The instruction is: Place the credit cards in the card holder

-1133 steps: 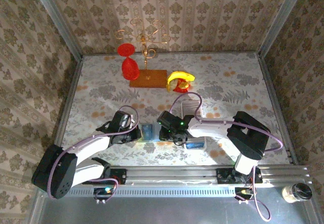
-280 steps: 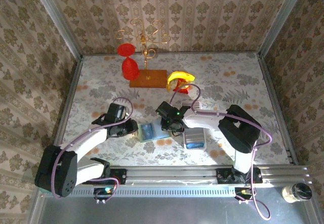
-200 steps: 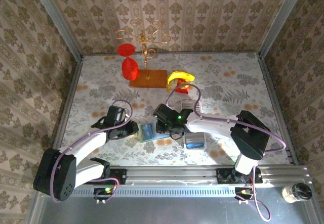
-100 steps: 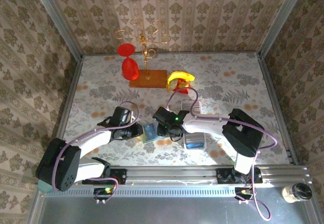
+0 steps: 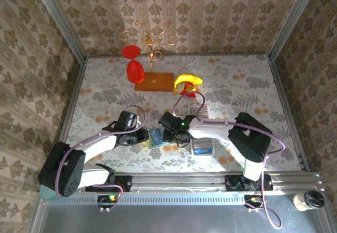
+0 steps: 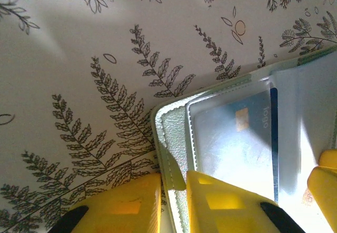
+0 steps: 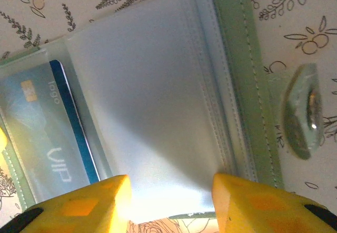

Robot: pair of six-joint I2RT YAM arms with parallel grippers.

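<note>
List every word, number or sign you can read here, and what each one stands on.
"logo": on the blue credit card, which sits in the card holder, left wrist view.
"VIP": on the same card, right wrist view.
Nothing else is legible; the card's print is too small in the top view.

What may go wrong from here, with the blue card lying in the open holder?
1. The left tool is closing on just the thin green edge of the holder. It may slip, and the holder would shift.
2. The right tool stands open around the clear sleeve. Closing or lifting it could snag a leaf and drag the holder.
3. If the holder tilts, the card might slide out.
</note>
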